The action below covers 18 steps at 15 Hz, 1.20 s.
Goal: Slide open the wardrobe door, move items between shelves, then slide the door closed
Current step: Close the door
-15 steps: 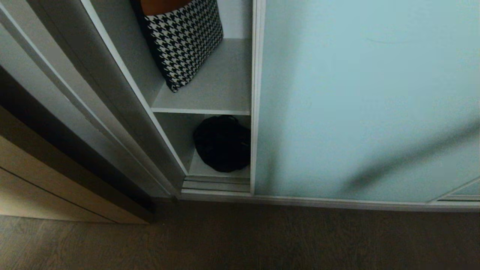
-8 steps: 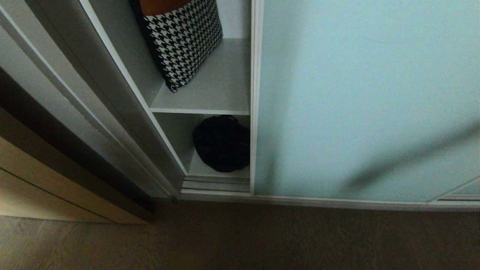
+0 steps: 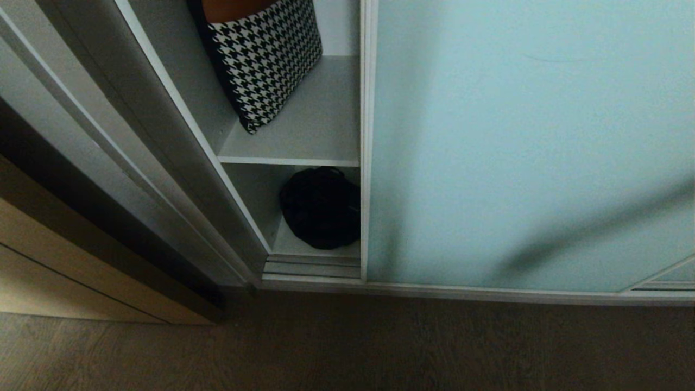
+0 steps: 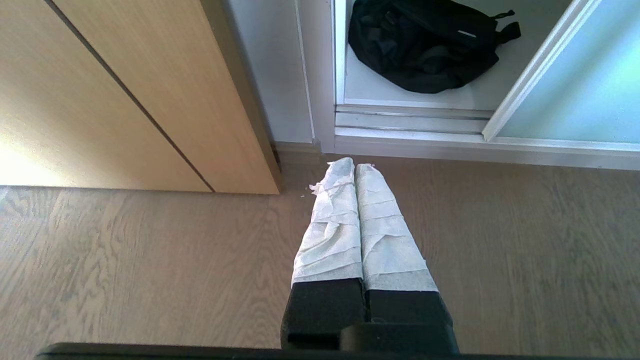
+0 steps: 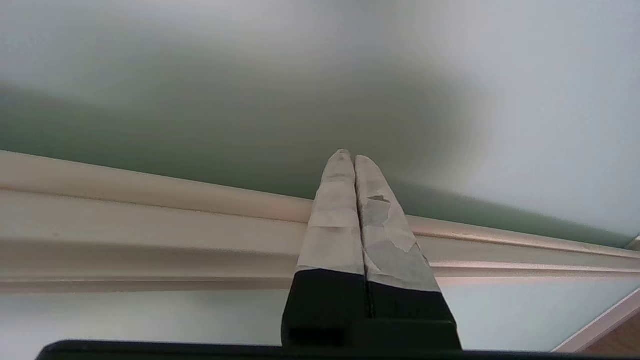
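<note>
Frosted pale blue-green glass, thin silver frame: sliding wardrobe door (image 3: 526,146), covering most of the wardrobe front, its left edge standing right of a narrow open gap. Inside the gap, two shelves: upper shelf (image 3: 309,133) carrying a black-and-white houndstooth bag (image 3: 266,60), tilted, leaning toward the left side wall; lower shelf (image 3: 315,248) carrying a crumpled black bag (image 3: 320,207), partly hidden behind the door's frame edge. Ridged silver floor track (image 3: 312,267) just below the lower shelf. Tan wooden panel (image 3: 65,271) left of the wardrobe, wood-grain floor (image 3: 380,347) in front.

Right pincer (image 5: 348,156): fingers wrapped in white tape, clenched together, empty, tips pointed at the frosted glass just above a pale horizontal frame rail (image 5: 150,220). Contact with the glass: cannot tell. Outside the head view; only a dark diagonal shadow (image 3: 592,225) on the door's lower right.

Left pincer (image 4: 355,165): taped fingers clenched, empty, hanging above the floor near the corner of the tan panel, well apart from the black bag.
</note>
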### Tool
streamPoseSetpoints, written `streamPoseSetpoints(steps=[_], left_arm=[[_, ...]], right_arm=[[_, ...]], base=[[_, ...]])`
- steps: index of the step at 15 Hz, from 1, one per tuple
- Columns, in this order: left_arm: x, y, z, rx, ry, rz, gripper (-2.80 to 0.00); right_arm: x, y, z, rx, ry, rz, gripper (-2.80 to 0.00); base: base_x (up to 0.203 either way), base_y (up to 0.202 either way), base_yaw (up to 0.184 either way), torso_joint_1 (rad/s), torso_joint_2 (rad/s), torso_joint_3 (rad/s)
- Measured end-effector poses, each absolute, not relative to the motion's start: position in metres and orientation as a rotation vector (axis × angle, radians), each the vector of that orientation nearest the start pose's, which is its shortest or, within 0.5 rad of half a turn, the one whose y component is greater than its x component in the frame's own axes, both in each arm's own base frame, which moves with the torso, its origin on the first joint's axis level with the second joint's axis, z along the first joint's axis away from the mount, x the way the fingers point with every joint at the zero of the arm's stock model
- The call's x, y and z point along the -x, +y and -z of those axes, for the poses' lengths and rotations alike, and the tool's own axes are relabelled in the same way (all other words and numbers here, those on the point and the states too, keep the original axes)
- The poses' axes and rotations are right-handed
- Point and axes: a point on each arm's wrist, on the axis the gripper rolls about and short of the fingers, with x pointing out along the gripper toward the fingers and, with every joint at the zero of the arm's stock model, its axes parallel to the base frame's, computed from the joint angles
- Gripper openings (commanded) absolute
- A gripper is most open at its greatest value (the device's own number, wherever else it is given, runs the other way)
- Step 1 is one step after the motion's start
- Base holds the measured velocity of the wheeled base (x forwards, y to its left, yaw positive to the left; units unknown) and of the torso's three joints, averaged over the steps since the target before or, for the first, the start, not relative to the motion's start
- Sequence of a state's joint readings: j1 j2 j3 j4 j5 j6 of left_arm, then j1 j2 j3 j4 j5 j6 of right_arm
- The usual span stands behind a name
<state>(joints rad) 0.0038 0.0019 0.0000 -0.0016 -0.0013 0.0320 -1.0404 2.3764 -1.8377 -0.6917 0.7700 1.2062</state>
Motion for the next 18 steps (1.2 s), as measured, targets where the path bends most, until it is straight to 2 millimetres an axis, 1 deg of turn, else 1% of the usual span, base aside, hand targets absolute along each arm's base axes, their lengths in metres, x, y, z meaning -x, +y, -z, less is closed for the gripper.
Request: streamPoseSetpoints(steps=[3,5,9,13,16,18], left_arm=[[0.023,0.0,-0.076,-0.033,0.001,-0.002,-2.8],[0.023,0.0,-0.076,-0.032,0.001,-0.003,-2.8],[0.023,0.0,-0.076,-0.032,0.001,-0.003,-2.8],[0.023,0.0,-0.076,-0.032,0.0,-0.002,-2.8],[0.023,0.0,-0.076,-0.032,0.001,-0.003,-2.8],[0.023,0.0,-0.076,-0.032,0.001,-0.003,-2.8]], right_arm=[[-0.268,-0.421,-0.195,-1.086,-0.234,0.176,-2.8],[-0.27,-0.414,-0.194,-1.1,-0.219,0.175,-2.8],[-0.277,-0.389,-0.201,-1.116,-0.181,0.149,-2.8],[-0.281,-0.362,-0.211,-1.075,-0.187,0.085,-2.8],[-0.28,-0.341,-0.213,-1.053,-0.189,0.047,-2.8],[-0.281,-0.326,-0.21,-1.046,-0.184,0.022,-2.8]], base=[[0.0,0.0,0.0,0.0,0.0,0.0],[0.0,0.0,0.0,0.0,0.0,0.0],[0.0,0.0,0.0,0.0,0.0,0.0],[0.0,0.0,0.0,0.0,0.0,0.0],[0.0,0.0,0.0,0.0,0.0,0.0],[0.0,0.0,0.0,0.0,0.0,0.0]])
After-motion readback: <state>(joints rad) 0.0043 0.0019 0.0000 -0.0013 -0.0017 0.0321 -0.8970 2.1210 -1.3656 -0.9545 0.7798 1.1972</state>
